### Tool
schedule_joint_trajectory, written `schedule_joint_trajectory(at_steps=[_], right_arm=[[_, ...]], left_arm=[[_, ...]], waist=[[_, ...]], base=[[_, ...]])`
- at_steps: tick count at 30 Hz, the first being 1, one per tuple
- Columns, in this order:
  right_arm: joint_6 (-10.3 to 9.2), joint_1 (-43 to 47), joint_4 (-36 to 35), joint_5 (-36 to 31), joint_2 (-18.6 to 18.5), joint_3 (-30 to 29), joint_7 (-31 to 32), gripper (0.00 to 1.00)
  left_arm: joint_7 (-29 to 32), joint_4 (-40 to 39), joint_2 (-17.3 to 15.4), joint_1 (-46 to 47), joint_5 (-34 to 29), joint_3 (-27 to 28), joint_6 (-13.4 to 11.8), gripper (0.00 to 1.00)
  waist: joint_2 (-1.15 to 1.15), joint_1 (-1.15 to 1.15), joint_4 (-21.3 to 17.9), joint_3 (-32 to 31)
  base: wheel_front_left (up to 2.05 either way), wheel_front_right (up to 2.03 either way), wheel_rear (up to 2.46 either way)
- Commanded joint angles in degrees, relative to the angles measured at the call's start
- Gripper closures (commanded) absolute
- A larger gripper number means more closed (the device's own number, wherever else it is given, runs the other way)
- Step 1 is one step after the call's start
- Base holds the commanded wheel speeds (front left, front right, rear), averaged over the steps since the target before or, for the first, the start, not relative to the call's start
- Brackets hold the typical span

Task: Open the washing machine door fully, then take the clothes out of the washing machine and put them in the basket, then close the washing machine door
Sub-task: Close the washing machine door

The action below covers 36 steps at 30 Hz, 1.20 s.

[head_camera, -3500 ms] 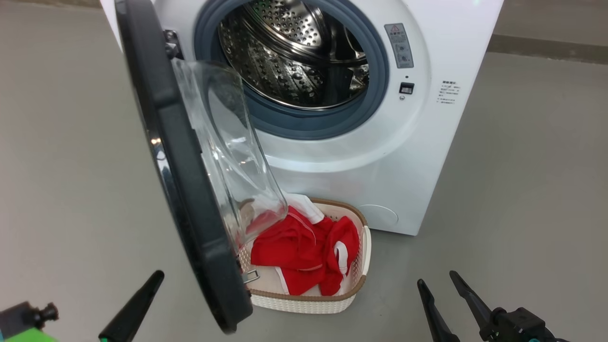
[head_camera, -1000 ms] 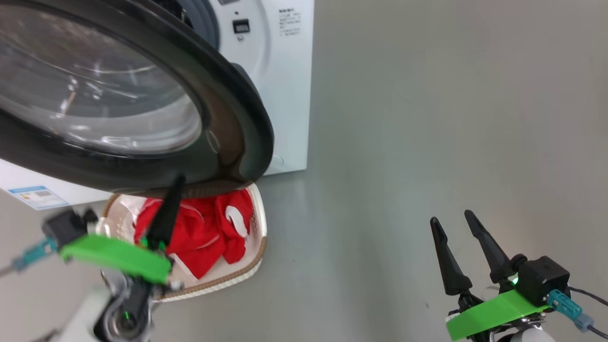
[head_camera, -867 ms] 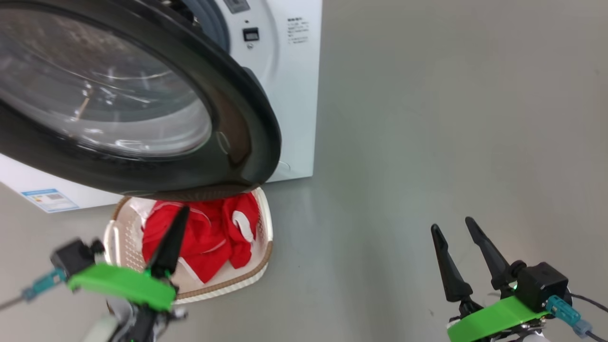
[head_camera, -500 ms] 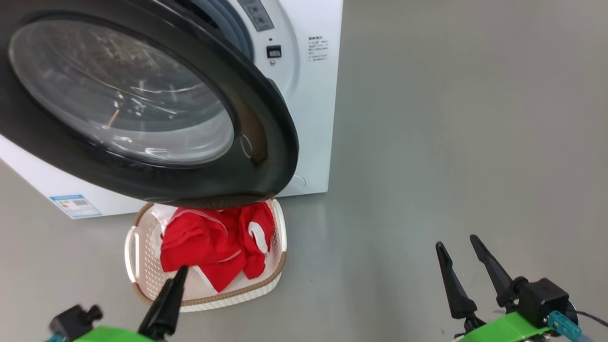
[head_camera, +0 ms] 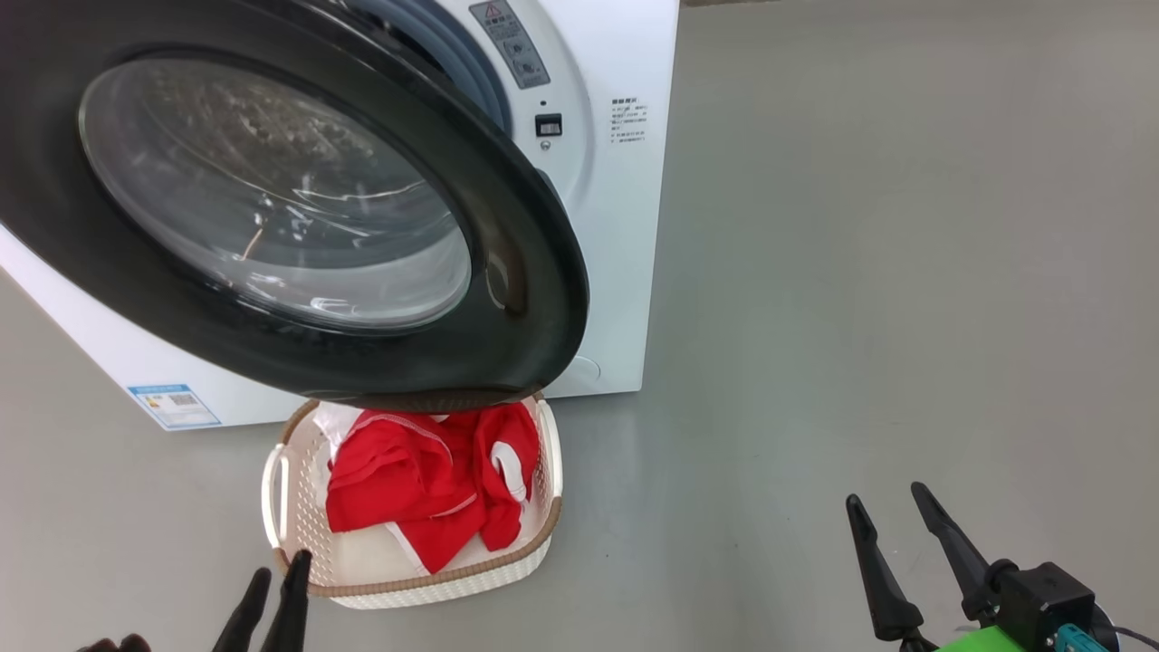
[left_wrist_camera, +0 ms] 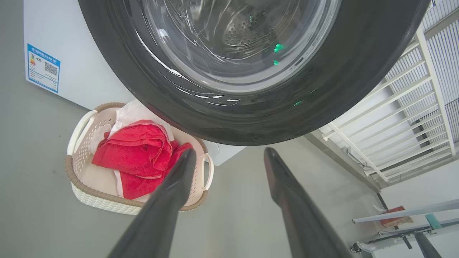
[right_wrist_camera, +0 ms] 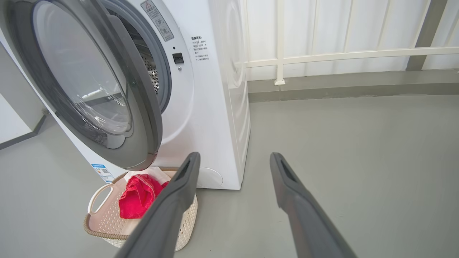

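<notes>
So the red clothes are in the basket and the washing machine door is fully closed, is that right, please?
Not quite: the washing machine door is ajar, swung partway out, as the right wrist view shows. The red clothes are indeed in the basket.

The washing machine door (head_camera: 534,272) stands partly swung out from the white washing machine (head_camera: 625,272), its black rim hiding the far edge of the basket (head_camera: 435,589) on the grey floor (head_camera: 860,317). Red clothes (head_camera: 407,489) lie heaped inside the basket. The left end effector (head_camera: 279,589) sits just beside the basket's near corner, empty. The right end effector (head_camera: 886,496) is well apart, fingers spread.
</notes>
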<state>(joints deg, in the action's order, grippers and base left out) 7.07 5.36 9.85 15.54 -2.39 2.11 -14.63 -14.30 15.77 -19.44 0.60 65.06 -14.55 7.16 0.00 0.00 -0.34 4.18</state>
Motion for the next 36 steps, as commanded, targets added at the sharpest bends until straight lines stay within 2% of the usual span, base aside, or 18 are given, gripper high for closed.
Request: schedule_joint_trajectory(at_steps=[1, 6, 20, 28, 36], right_arm=[[0.42, -0.2, -1.5, -0.9, -0.5, 0.7, -0.4, 0.0], [0.42, 0.7, -1.7, -0.8, -0.7, 0.0, -0.4, 0.0], [0.42, 2.4, -2.9, -0.5, -1.1, -1.9, -0.4, 0.0], [0.42, 2.6, -3.6, -0.4, -1.1, -2.6, -0.4, 0.0], [0.42, 3.1, -3.3, -0.3, -0.9, -2.5, -0.4, 0.0]], left_arm=[[-0.7, -1.8, -1.4, 0.0, -4.5, 3.0, 0.3, 0.0], [-0.7, -3.1, 0.2, -2.3, -14.3, 6.7, 0.3, 0.0], [-0.7, -7.9, 7.3, -6.9, -42.1, 17.3, 0.3, 0.0], [-0.7, -11.4, 10.8, -8.7, -48.3, 21.0, 0.3, 0.0], [-0.7, -11.4, 12.5, -9.6, -49.1, 21.9, 0.3, 0.0]], waist=[[0.0, 0.0, -0.1, -0.3], [0.0, 0.0, -0.1, -0.9], [0.0, 0.0, 0.1, -2.1], [0.0, 0.0, 0.1, -2.4], [0.0, 0.0, 0.2, -2.7]], base=[[0.0, 0.0, 0.0], [0.0, 0.0, 0.0], [0.0, 0.0, 0.0], [0.0, 0.0, 0.0], [0.0, 0.0, 0.0]])
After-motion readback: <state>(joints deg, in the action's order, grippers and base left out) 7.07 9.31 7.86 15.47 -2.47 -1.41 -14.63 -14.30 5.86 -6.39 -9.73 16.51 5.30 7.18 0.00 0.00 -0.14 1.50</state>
